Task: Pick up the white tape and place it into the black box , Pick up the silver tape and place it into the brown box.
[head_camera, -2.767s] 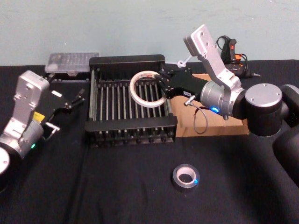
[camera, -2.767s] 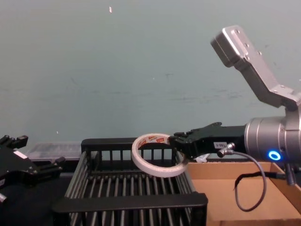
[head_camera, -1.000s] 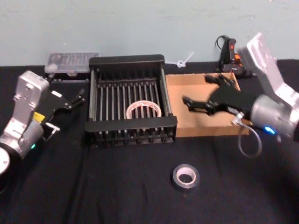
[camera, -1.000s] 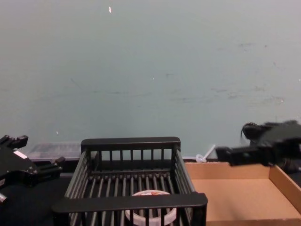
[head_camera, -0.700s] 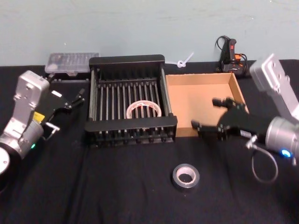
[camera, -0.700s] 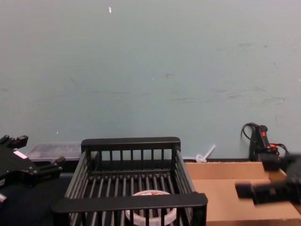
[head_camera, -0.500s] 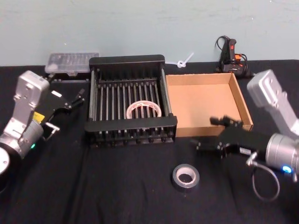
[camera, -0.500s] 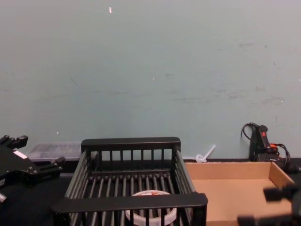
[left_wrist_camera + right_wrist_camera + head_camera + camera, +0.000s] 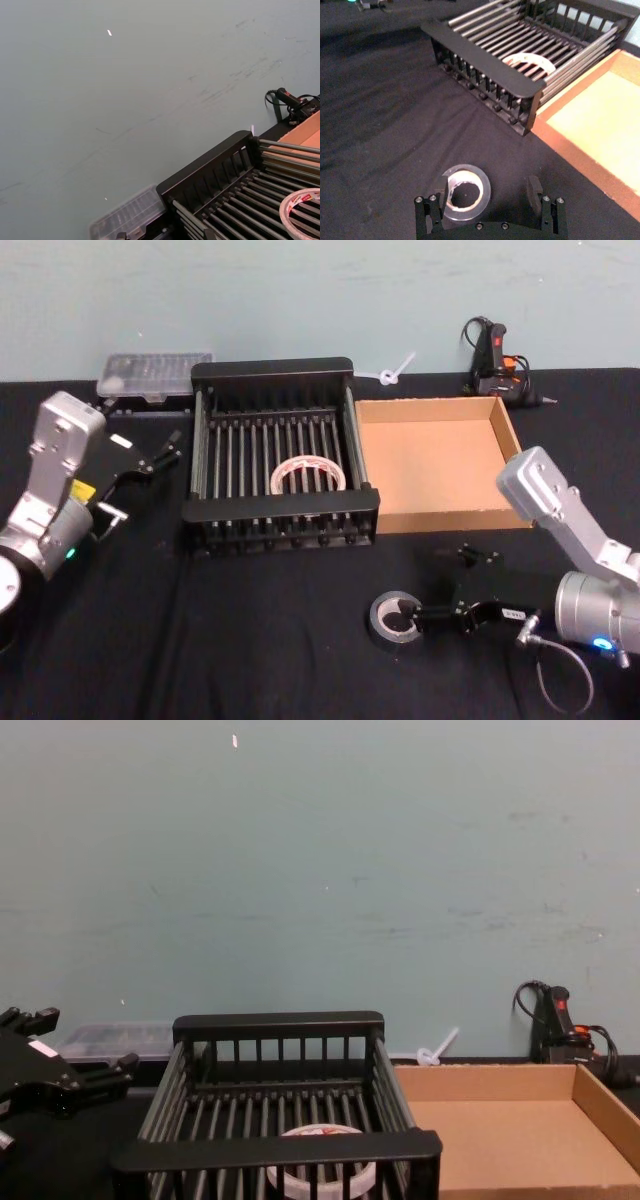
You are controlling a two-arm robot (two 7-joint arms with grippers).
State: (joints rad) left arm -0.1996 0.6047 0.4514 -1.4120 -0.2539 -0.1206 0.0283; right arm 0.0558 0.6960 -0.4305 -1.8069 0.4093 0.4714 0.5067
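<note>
1. Two boxes sit side by side on the dark table (image 9: 250,640), their walls touching: the black box (image 9: 280,515) to the left, the brown box (image 9: 440,465) to the right.
2. Right arm (image 9: 565,540) reaches in low from the right, in front of the brown box, toward the table's front.
3. Left arm (image 9: 50,490) rests at the table's left edge, well apart from both tapes; its gripper (image 9: 135,475) is spread open beside the black box's left wall.
4. Right gripper (image 9: 440,585) is spread wide and holds nothing. In the head view one finger (image 9: 425,620) lies over the silver tape's right edge and the other (image 9: 470,555) stands clear, nearer the brown box. In the right wrist view one finger (image 9: 442,192) overlaps the roll's rim.
5. White tape (image 9: 308,476) lies flat on the black box's slatted floor, toward the front wall and right of middle.
6. Silver tape (image 9: 392,616) lies flat on the table in front of the two boxes, near the seam between them, apart from both.
</note>
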